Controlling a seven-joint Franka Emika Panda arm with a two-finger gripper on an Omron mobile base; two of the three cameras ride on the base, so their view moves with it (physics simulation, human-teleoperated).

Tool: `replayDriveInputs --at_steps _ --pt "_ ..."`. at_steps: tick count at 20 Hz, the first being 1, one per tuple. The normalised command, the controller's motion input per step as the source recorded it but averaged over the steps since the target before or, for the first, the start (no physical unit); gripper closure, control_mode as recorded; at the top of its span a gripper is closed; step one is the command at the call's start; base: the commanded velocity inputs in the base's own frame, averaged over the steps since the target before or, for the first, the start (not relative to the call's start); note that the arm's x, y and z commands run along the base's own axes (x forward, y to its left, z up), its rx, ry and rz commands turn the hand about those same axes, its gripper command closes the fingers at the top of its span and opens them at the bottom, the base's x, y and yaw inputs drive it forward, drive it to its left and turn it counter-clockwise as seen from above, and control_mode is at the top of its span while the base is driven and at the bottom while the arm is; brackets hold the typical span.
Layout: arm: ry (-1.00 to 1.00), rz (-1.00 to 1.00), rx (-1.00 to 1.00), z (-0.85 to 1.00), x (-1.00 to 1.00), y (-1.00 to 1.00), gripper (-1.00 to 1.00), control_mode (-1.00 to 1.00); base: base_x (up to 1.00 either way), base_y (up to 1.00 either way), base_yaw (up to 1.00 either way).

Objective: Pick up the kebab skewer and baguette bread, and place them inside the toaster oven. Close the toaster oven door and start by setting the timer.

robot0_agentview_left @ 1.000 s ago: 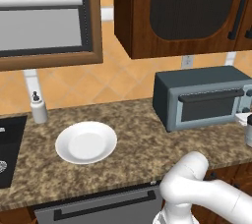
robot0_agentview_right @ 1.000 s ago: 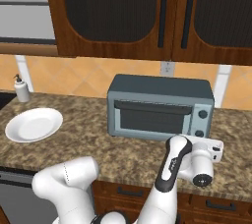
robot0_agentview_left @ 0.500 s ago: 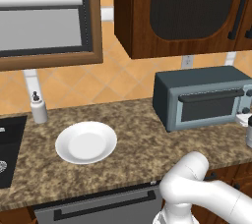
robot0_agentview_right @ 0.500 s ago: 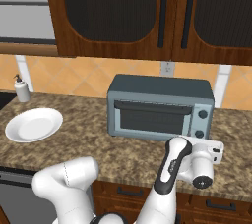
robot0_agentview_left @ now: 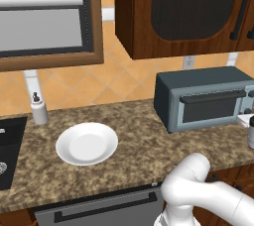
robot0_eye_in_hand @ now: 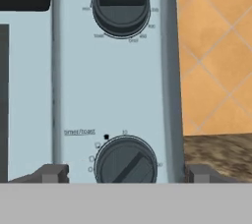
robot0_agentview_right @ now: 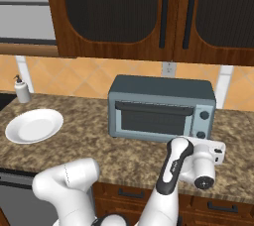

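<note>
Nothing in either base view has shifted from the earlier pictures: the arm holds the same pose in front of the toaster oven [robot0_agentview_right: 161, 109], and the plate [robot0_agentview_left: 87, 143] lies where it did.

The gripper [robot0_eye_in_hand: 125, 173] faces the oven's control panel at close range. Its two fingertips [robot0_eye_in_hand: 54, 173] stand wide apart, one on each side of the lower timer knob [robot0_eye_in_hand: 126, 163], with nothing clamped between them; the knob sits between the tips, and I cannot tell whether they touch it. Above the gripper in the hand view is the upper dial [robot0_eye_in_hand: 121, 4], and to the left the edge of the toaster oven door [robot0_agentview_right: 155, 118], which is closed. The white plate sits on the counter [robot0_agentview_right: 129, 150] well to the gripper's left, and a soap dispenser [robot0_agentview_right: 21, 90] stands beyond it by the wall.
</note>
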Motion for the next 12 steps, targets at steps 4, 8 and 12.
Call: replayDriveInputs --at_steps 4,8,12 --pt "0.0 0.0 0.0 0.0 0.03 0.0 1.0 -1.0 0.0 0.0 0.0" --pt "0.0 0.0 0.0 0.0 0.0 0.0 1.0 -1.0 0.0 0.0 0.0" --pt "0.0 0.0 0.0 0.0 0.0 0.0 1.0 -1.0 0.0 0.0 0.0"
